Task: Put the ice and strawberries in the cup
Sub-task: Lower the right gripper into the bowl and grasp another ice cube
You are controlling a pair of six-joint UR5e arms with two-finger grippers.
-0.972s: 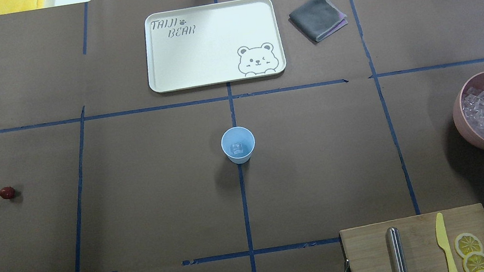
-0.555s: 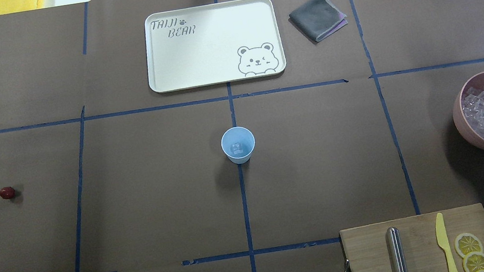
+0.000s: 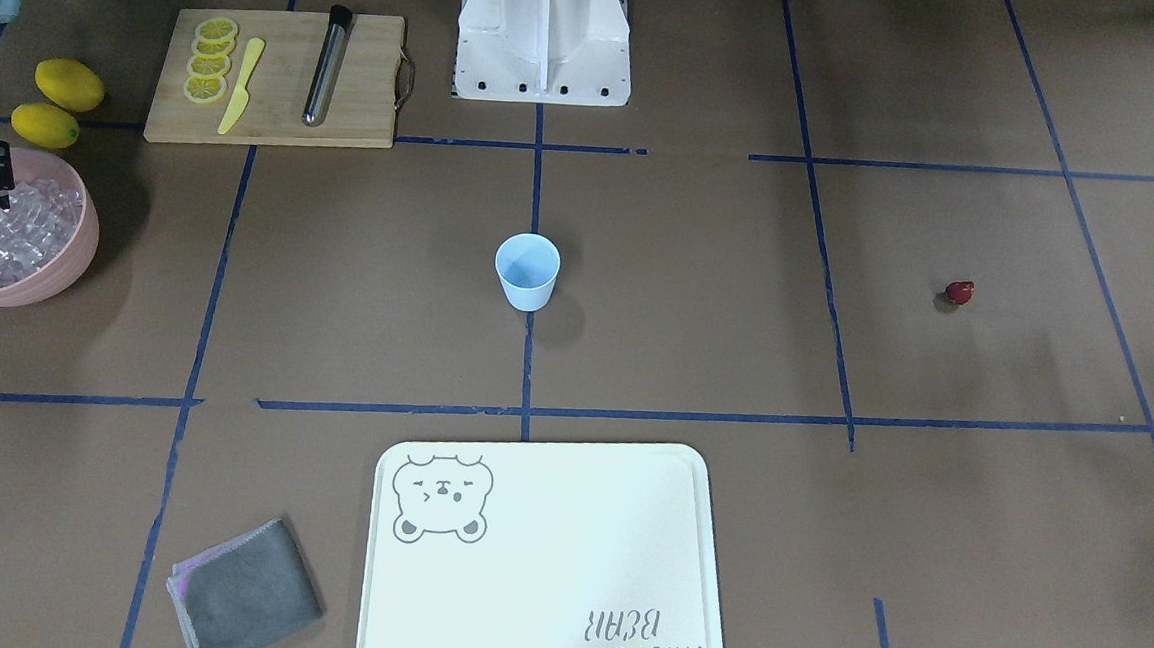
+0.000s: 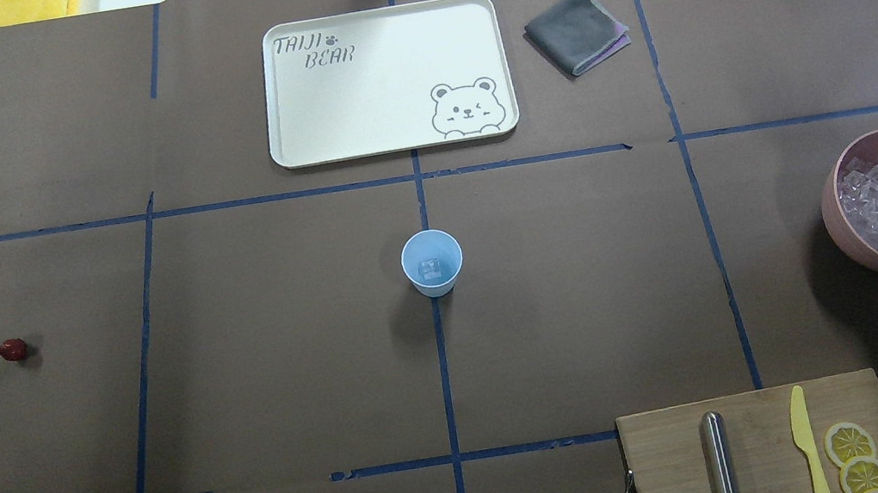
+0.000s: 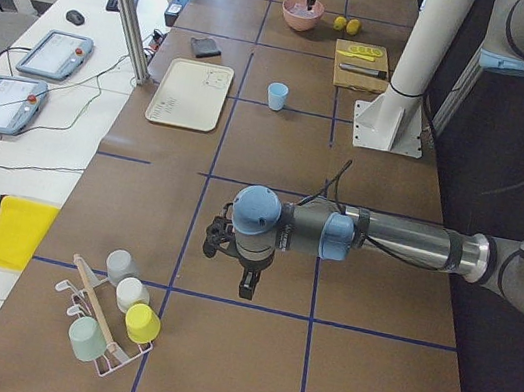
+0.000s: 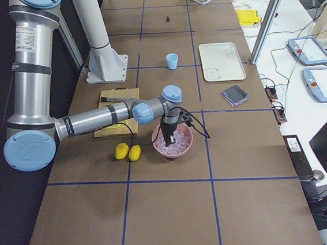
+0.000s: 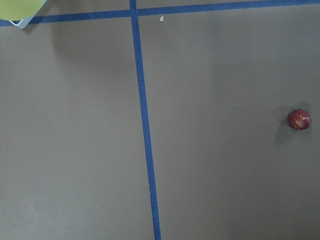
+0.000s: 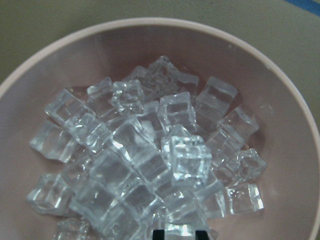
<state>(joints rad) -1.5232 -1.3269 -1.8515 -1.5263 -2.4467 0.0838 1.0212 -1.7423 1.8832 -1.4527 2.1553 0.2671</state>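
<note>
Cup upright, rim up, w/ ice cube inside.

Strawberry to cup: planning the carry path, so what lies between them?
Only bare brown paper and blue tape lines between the strawberry and the cup, in the overhead view.

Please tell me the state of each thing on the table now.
cup: upright, one ice cube inside.
pink bowl: upright, heaped with ice.
strawberry: lying alone, outside the cup.
right tool: low over the bowl's ice, open or shut unclear.
cloth: folded.
</note>
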